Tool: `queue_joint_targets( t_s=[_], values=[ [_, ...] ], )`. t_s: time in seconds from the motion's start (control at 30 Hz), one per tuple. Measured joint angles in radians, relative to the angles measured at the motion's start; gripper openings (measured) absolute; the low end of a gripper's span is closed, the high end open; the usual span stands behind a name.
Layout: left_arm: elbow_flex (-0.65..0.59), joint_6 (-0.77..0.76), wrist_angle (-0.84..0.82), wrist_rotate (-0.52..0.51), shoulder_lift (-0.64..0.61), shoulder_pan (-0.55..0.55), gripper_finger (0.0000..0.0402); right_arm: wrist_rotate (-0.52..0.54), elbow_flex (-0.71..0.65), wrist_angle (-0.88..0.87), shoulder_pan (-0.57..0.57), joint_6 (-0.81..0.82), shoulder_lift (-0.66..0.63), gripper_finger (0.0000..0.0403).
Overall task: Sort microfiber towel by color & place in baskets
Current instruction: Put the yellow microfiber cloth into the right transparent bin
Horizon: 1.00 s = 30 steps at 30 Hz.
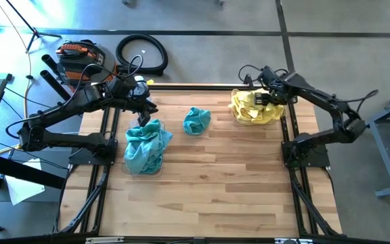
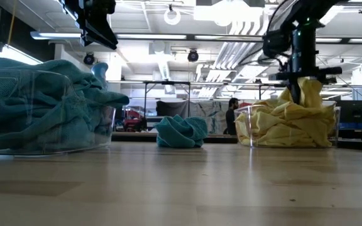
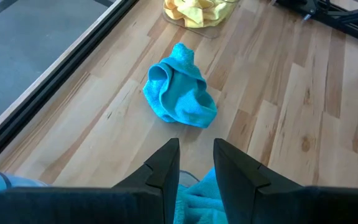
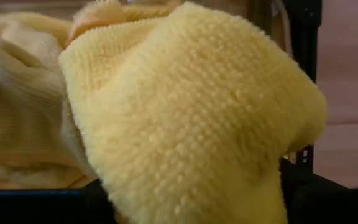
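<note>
The right end effector (image 1: 271,99) is mostly buried in yellow towels (image 1: 254,108) — its fingertips are hidden, and its wrist view is filled by a yellow cloth lying against the fingers, so a grip cannot be told. The baskets' clear walls are faint: the right basket (image 2: 247,129) holds the yellow heap, the left basket (image 2: 49,144) the teal towels (image 1: 145,146). The left end effector (image 3: 196,163) hangs released, empty, just above the teal heap; a loose teal towel (image 1: 196,120) lies on the tabletop (image 1: 222,183) at its 3 o'clock in the high view — between the baskets
</note>
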Motion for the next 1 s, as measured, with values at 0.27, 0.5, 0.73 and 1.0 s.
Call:
queue_joint_targets(
  t_s=[0.27, 0.5, 0.73, 1.0],
  values=[
    [0.0, 0.002, 0.0, 0.0, 0.0, 0.0, 0.0085, -0.012, 0.059, -0.004, 0.009, -0.006, -0.116, 0.0193],
    [0.0, 0.002, 0.0, 0.0, 0.0, 0.0, 0.0085, 0.012, 0.059, -0.049, 0.018, -0.025, -0.154, 0.0193],
    [0.0, 0.002, 0.004, 0.0, 0.003, 0.0, 0.0085, 0.034, 0.058, -0.049, 0.037, 0.001, -0.154, 0.0193],
    [0.0, 0.002, 0.004, 0.0, 0.003, -0.001, 0.0085, 0.072, 0.058, -0.06, 0.034, 0.002, -0.158, 0.0193]
  ],
)
